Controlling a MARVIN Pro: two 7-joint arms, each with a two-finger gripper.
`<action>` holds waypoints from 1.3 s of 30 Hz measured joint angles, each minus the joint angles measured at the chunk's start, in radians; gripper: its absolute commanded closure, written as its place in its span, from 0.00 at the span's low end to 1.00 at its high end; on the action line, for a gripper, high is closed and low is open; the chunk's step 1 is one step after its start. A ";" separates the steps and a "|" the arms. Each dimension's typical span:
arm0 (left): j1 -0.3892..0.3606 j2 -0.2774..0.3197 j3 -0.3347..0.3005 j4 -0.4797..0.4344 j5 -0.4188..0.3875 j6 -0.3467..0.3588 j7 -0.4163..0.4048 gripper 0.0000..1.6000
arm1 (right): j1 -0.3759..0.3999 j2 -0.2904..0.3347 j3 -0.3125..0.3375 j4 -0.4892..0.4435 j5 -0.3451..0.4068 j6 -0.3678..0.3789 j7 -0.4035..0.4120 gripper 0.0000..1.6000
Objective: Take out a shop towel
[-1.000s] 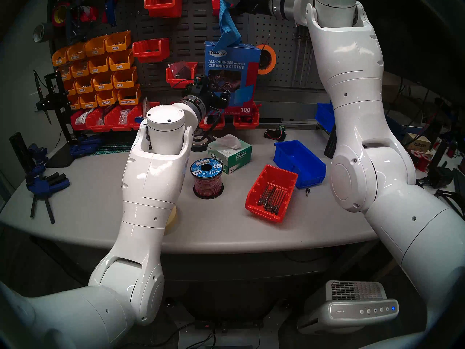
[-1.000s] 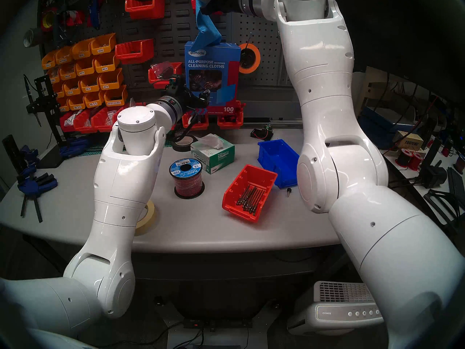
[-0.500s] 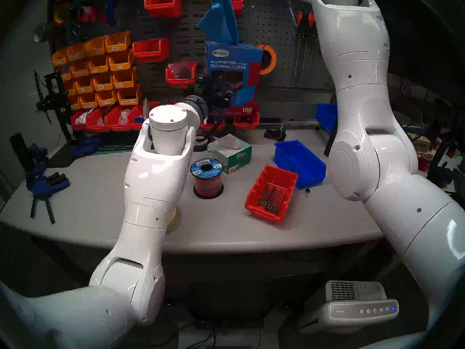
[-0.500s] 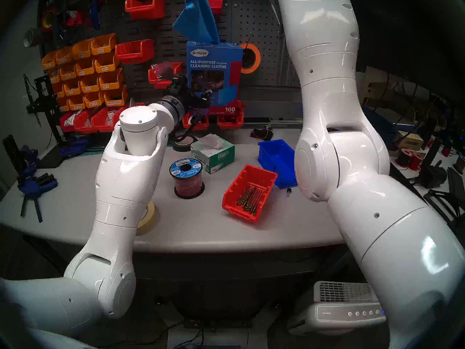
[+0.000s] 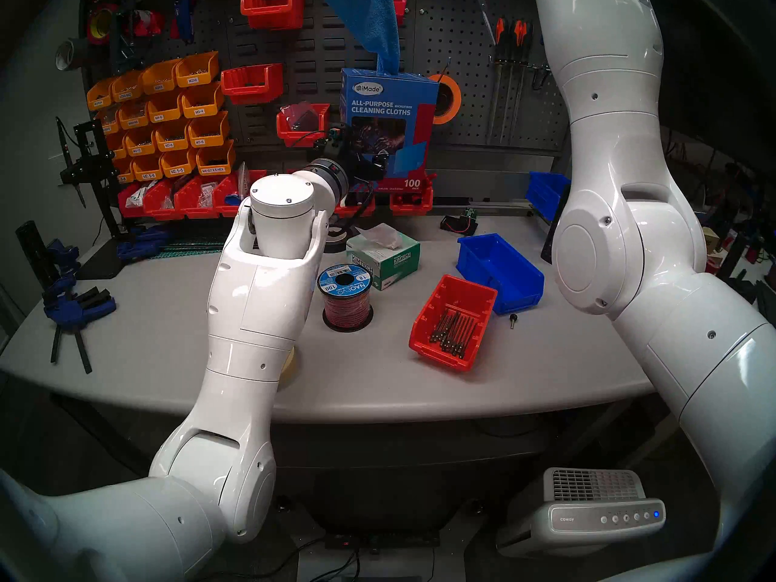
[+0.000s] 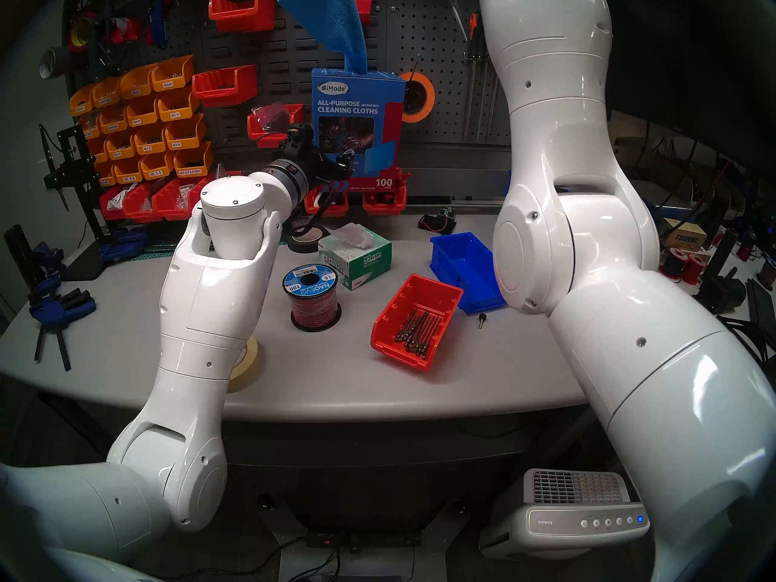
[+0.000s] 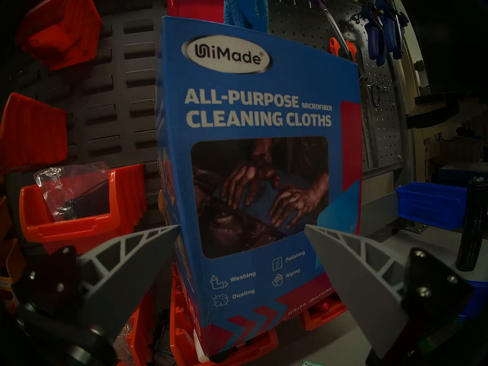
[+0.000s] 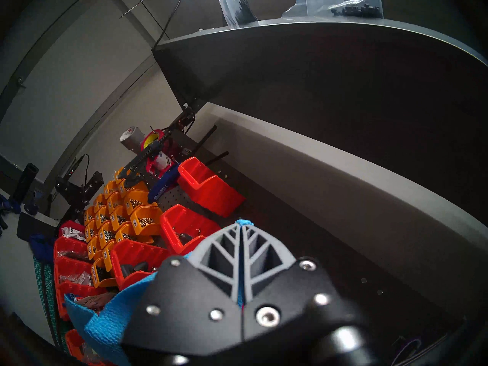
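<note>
Past the wire spool (image 5: 347, 296) on the near surface (image 5: 378, 383), the left claw (image 7: 241, 226) stands spread apart against the blue box (image 7: 253, 156) at the far pegboard, while above it the right claw (image 8: 240, 226) is clamped together on the shop towel (image 5: 371, 20), whose lower tip is in the box's top.
</note>
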 measured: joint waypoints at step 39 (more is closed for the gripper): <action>0.044 0.046 -0.046 -0.139 -0.021 0.023 -0.039 0.00 | 0.199 0.043 0.042 0.355 0.015 -0.159 0.199 1.00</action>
